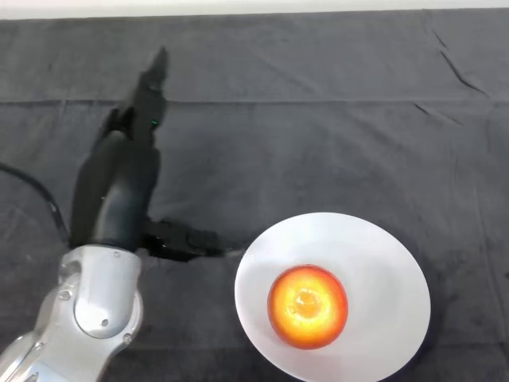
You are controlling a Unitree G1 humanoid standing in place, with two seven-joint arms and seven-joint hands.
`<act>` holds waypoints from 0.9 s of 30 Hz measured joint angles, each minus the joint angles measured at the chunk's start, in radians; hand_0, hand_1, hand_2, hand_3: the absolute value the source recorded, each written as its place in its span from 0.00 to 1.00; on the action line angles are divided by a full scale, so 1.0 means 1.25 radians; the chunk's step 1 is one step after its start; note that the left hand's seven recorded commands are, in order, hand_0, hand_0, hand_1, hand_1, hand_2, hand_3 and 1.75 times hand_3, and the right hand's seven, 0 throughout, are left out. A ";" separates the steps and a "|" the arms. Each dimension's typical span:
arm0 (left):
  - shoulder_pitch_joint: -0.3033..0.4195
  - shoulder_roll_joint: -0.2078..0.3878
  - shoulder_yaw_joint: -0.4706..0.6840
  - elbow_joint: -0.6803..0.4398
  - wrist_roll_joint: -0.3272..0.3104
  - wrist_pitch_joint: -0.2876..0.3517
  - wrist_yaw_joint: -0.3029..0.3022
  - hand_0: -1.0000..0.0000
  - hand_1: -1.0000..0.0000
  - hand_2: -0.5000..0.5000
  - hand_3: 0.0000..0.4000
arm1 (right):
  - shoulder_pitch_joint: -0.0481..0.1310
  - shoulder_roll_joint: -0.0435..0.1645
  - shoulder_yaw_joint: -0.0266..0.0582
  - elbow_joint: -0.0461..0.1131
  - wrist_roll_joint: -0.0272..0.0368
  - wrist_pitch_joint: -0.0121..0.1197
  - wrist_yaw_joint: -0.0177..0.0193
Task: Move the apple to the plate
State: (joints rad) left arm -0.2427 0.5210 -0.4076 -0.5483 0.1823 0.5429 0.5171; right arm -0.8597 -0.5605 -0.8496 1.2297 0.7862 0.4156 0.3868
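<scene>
1. The apple (308, 307) sits on the white plate (374, 255), near right.
2. The left hand (145, 99) holds nothing, its fingers straight, pointing far, its thumb (187, 241) spread toward the plate's rim.
3. The back of the hand hides the palm's underside.

The silver-grey left arm enters from the lower left and reaches forward. Its robot hand (127, 179) is black, with fingers (151, 87) stretched straight ahead (holding nothing) and the thumb (187, 241) sticking out sideways to the right, low near the wrist.
</scene>
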 measured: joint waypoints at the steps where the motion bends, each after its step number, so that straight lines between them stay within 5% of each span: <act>1: 0.000 -0.005 0.000 0.000 0.000 0.000 0.000 1.00 1.00 0.50 0.00 | 0.000 0.000 0.0000 0.000 0.0000 0.000 0.0000; 5: 0.010 -0.006 0.021 -0.007 0.002 0.000 -0.001 1.00 1.00 0.50 0.00 | 0.000 0.001 0.0014 0.000 0.0000 0.000 0.0001; 16: 0.254 0.046 0.506 -0.087 -0.048 -0.118 -0.015 1.00 1.00 0.50 0.00 | 0.001 0.000 0.0008 0.000 0.0000 0.000 -0.0001; 20: 0.335 0.030 0.633 -0.087 -0.065 -0.191 0.002 1.00 1.00 0.50 0.00 | 0.001 0.000 0.0009 0.000 0.0000 0.000 -0.0001; 27: 0.371 -0.013 0.771 -0.087 -0.081 -0.254 0.028 1.00 1.00 0.50 0.00 | 0.001 0.000 0.0009 0.000 0.0000 0.000 -0.0001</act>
State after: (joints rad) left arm 0.2213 0.5044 0.5562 -0.6568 0.0805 0.2257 0.5514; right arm -0.8588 -0.5605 -0.8484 1.2297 0.7863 0.4156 0.3867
